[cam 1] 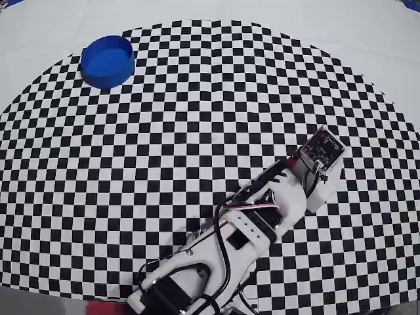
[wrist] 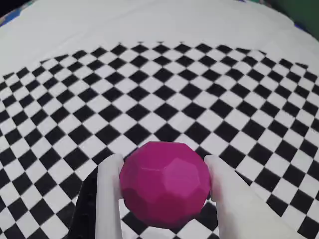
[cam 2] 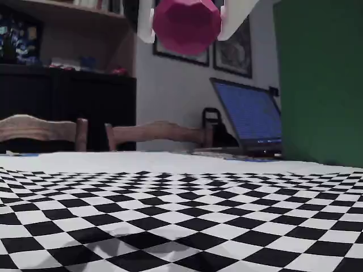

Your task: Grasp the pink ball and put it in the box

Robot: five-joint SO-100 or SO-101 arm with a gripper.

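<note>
The end effector (wrist: 164,191) holds the pink ball (wrist: 165,184) clamped between its two white fingers (wrist: 108,199), one pressed against each side of the faceted sphere in the wrist view. In the fixed view the pink ball (cam 2: 186,24) hangs high above the checkered mat (cam 2: 181,221) that covers the table (cam 2: 113,160), clear of the surface, its shadow falling on the mat near the front edge. In the overhead view the arm (cam 1: 262,216) reaches from the table's near edge toward the right side, its wrist hiding the ball. The box (cam 1: 107,61), round and blue, sits near the far left corner of the mat, well apart from the arm
</note>
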